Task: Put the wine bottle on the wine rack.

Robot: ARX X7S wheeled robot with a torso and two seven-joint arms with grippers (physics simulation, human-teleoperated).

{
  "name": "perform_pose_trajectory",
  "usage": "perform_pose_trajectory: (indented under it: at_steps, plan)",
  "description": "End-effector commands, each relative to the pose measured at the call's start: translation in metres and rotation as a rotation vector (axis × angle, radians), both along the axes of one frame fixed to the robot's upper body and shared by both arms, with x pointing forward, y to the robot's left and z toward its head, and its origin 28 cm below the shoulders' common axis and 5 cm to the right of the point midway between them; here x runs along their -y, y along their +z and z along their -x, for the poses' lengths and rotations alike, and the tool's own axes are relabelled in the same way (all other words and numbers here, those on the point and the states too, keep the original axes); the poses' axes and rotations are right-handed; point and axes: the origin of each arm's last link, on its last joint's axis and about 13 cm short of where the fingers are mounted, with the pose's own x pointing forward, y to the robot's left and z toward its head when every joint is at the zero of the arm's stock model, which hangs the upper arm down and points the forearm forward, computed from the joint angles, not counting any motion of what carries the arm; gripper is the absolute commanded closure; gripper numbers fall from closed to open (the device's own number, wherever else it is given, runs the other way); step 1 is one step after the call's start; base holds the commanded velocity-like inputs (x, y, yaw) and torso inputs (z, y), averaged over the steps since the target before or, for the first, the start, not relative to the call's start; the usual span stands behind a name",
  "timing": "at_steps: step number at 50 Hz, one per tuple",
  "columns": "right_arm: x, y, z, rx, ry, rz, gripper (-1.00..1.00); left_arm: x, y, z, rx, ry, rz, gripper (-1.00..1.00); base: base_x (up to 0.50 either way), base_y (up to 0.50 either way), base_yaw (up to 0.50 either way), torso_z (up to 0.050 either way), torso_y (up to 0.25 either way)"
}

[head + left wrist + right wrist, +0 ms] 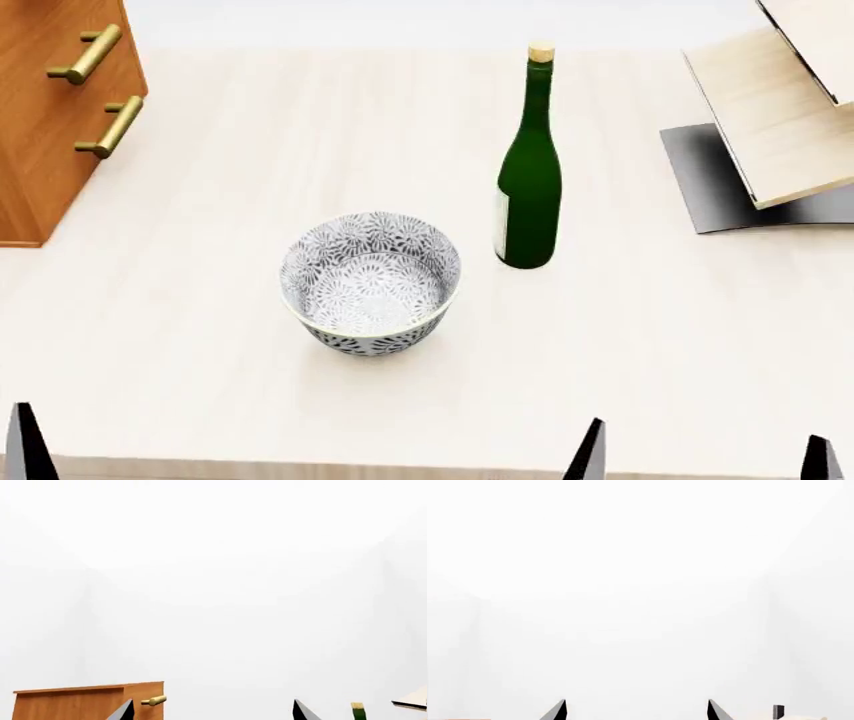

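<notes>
The wine bottle (530, 190) stands upright on the pale wood table (240, 380), dark green with a tan cork and a pale label. Its cork end (357, 711) shows low in the left wrist view. The wine rack (781, 120), slanted light-wood boards on a grey base, sits at the far right; its black peg (778, 711) shows in the right wrist view. My right gripper (702, 460) is open at the near edge, well short of the bottle. My left gripper (213, 714) is open too, nothing between its fingers; one fingertip (24, 445) shows near left.
A patterned grey-and-white bowl (371, 282) stands mid-table, just left of and nearer than the bottle. An orange-brown drawer cabinet (54, 110) with brass handles (153, 700) occupies the far left corner. Both wrist views mostly face blank white wall.
</notes>
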Motion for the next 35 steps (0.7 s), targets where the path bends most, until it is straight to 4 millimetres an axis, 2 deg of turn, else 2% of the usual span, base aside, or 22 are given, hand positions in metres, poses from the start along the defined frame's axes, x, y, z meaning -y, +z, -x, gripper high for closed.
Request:
perform_pose_trajectory:
  at_steps: [1, 9, 35]
  plan:
    - [0.0012, 0.0064, 0.0109, 0.158, -0.017, -0.032, -1.00, 0.0006, 0.0067, 0.0107, 0.125, 0.002, -0.006, -1.00, 0.00, 0.00, 0.00, 0.000, 0.000]
    - [0.0018, 0.0046, 0.0089, 0.146, -0.026, -0.020, -1.00, 0.0006, 0.0062, 0.0107, 0.129, 0.009, -0.004, -1.00, 0.07, 0.00, 0.00, 0.000, 0.000]
    - [0.0018, 0.0036, 0.0066, 0.119, -0.025, -0.020, -1.00, 0.0009, 0.0055, 0.0096, 0.127, 0.012, -0.002, -1.00, 0.25, 0.00, 0.00, 0.000, 0.000]
